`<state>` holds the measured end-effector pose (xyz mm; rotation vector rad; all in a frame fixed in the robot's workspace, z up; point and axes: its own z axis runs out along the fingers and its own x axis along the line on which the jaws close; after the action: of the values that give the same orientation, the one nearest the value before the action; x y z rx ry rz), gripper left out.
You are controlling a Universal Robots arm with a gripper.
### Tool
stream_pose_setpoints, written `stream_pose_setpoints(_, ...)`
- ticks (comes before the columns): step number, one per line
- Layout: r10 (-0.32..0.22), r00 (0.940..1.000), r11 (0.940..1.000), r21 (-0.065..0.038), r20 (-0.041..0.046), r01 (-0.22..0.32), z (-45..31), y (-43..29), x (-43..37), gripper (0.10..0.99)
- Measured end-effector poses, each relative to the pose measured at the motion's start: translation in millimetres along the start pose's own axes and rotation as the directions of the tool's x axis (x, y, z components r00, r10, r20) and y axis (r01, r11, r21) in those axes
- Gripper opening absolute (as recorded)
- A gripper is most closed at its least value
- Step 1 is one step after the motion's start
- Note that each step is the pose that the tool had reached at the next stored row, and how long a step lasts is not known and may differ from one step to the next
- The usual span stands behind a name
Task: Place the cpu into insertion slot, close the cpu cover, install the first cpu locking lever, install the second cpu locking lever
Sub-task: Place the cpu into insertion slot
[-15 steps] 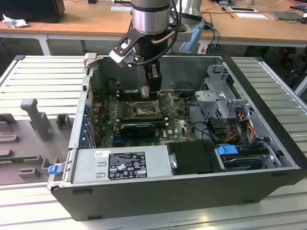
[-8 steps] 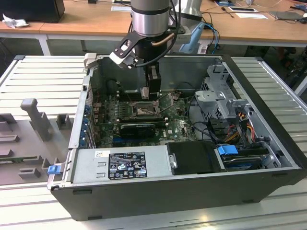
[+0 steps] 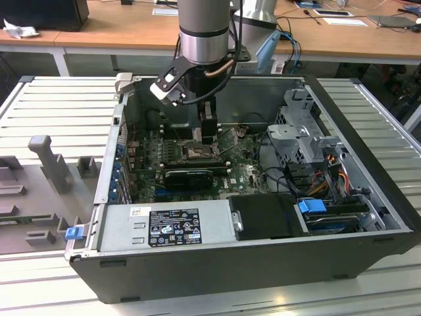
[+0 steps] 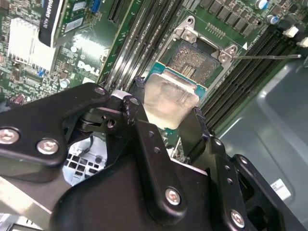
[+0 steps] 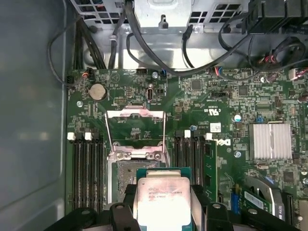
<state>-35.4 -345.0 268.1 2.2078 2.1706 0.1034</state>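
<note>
Your black two-fingered gripper [image 4: 168, 102] is clamped on the small flat square cpu with its pale silver metal face and green edge [image 5: 161, 202], one finger on each of two opposite edges. The chip hangs close over the near edge of the small square insertion slot with a dark pin field and silvery rim [image 4: 195, 57] on the green circuit board [image 5: 226, 103], inside the open dark-grey computer case [image 3: 263, 257]. You can judge the first step as under way but not finished: the socket's pin field lies bare and the chip is not seated in it. The thin square silvery cpu cover with its large window [image 5: 136, 113] stands swung open beside the socket, so closing it is left to do, and both lever steps as well. By count you have one cpu, one slot and one cover. One thin steel wire lever [image 4: 264, 57] shows clearly, and in the first wrist view two such rods appear to flank the cover.
</note>
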Motion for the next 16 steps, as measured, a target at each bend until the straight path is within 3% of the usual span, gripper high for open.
stream_pose_setpoints(5,-0.003,1.0,1.0,0.0,-0.0002,0.003,11.2,-1.0,1.3,0.529)
stream_pose_setpoints(16,-0.011,0.9999,0.9999,-0.002,-0.001,0.011,31.5,-7.2,17.2,0.529)
